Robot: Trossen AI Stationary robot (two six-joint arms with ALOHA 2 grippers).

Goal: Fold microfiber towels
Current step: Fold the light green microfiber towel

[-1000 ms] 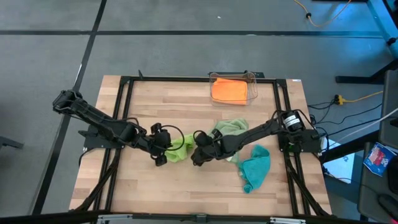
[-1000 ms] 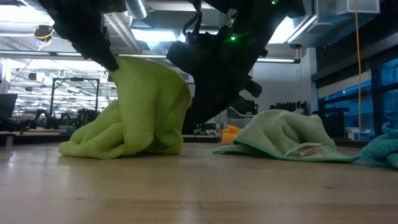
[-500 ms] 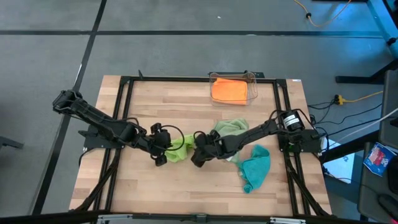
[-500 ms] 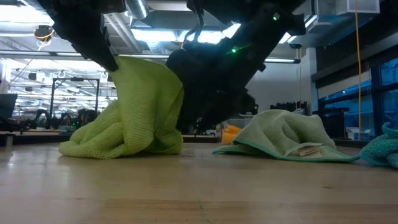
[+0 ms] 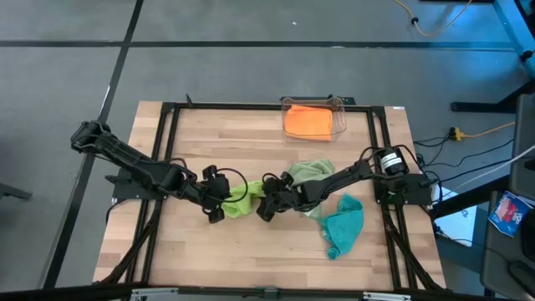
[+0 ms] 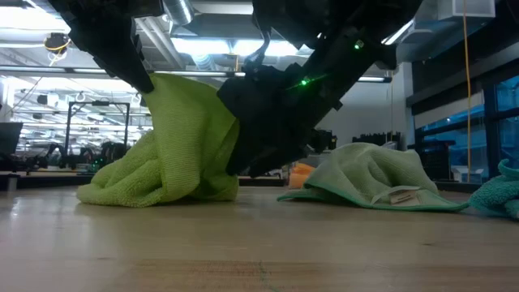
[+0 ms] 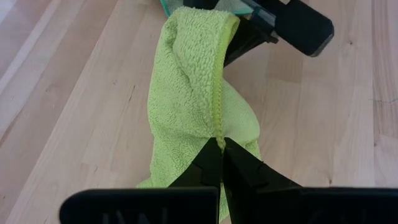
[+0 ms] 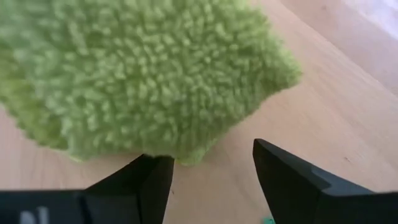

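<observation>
Grey floor (image 5: 251, 75) crossed by dark tape lines. Yellow cable (image 5: 481, 131) at right. Fluorescent ceiling lights (image 6: 32, 16) beyond; blue-lit windows (image 6: 454, 130) far right.

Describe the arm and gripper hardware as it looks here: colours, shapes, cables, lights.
Both arms are black, slim jointed links on dark bases at the table's side rails. The right arm has a pale round cap with lettering at its base joint and a thin dark cable looping near the wrist; a small green light shows on it in the low view. The left gripper and right gripper have flat, angular matte-black fingers.
</observation>
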